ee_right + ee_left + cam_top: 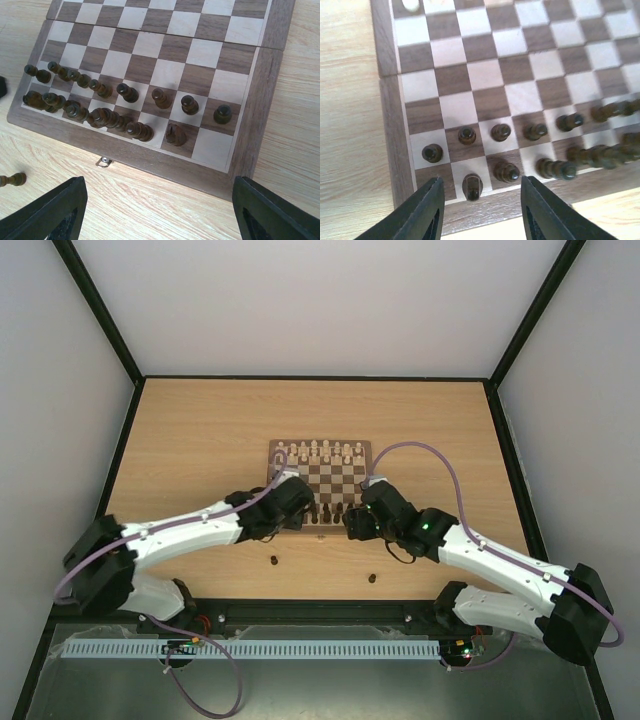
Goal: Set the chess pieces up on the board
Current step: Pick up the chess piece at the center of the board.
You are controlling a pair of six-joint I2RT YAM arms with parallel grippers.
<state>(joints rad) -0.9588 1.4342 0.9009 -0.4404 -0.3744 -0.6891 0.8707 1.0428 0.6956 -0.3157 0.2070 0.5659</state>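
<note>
My left gripper (pixel 480 212) has its jaws moderately parted and empty, either side of a dark chessman (pixel 471 186) on the nearest row without touching it. My right gripper (pixel 160 215) is spread wide, holding nothing, over the table (pixel 200 440) just off the board (pixel 257 100). The chess pieces (pixel 100 117) crowd its two near rows. The top view shows two stray dark pieces (pixel 273 561) on the table and the pale chessmen (pixel 320 450) on the board's far side.
</note>
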